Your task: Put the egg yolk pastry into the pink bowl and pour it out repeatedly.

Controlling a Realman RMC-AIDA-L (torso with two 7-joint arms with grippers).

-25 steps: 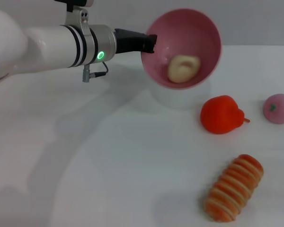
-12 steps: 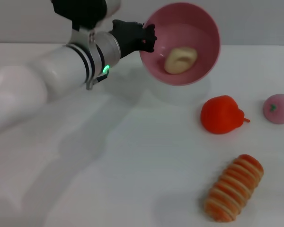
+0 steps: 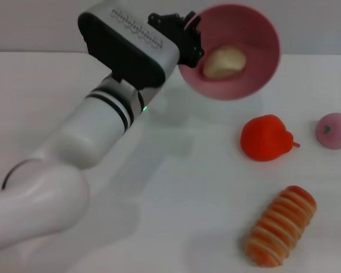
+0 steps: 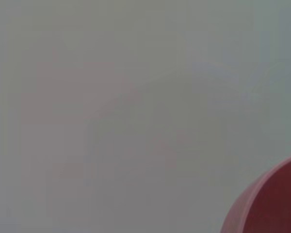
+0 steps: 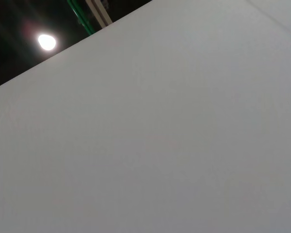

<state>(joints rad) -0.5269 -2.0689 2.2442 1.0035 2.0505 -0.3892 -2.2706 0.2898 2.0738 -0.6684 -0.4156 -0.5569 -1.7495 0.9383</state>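
At the far edge of the tabletop (image 3: 176, 187), left pincer (image 3: 194, 44) clamped on the near-left rim of the pink bowl (image 3: 256, 74), holding it lifted and tipped so its mouth faces the head camera. Egg yolk pastry (image 3: 224, 61) rests inside, against the bowl's lower wall. Left wrist view catches only a slice of bowl rim. From the bowl, at 5 o'clock: red pepper-like fruit (image 3: 266, 137); at 4 o'clock: small pink round fruit (image 3: 334, 130); at 6 o'clock, nearest the robot: striped bread roll (image 3: 281, 225). Right pincer not seen.
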